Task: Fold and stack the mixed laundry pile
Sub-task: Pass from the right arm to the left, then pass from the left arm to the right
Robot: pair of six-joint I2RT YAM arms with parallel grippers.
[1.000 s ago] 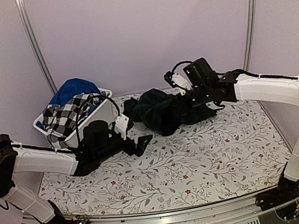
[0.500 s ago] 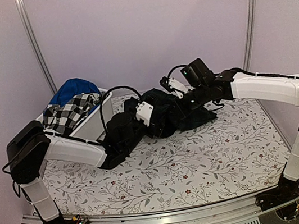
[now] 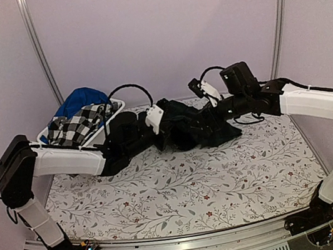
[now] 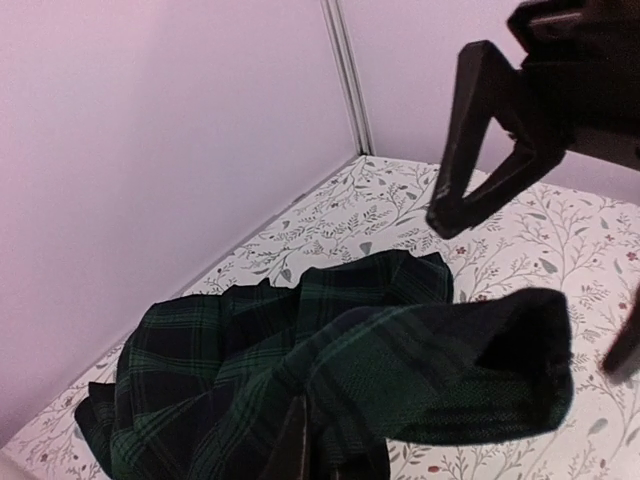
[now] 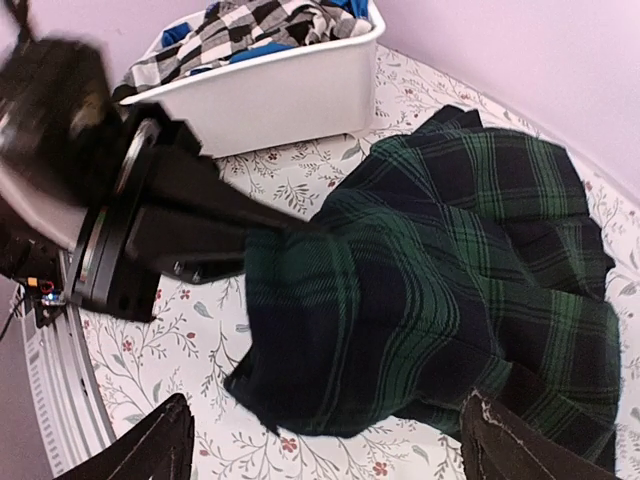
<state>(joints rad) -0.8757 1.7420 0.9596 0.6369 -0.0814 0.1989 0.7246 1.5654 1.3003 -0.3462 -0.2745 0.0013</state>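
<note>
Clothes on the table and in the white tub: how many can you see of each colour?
Dark green tartan garment, on the table: 1
Black-and-white checked shirt, in the white tub: 1
Bright blue garment, in the tub: 1
Total: 3 that show; more may be hidden under these in the tub.

Table (image 3: 182,186) covered in white cloth printed with leafy sprigs, white plastic tub (image 5: 290,95) set at its back left corner, dark green-navy tartan garment (image 5: 450,270) heaped near the tub, one fold lifted off the surface.
</note>
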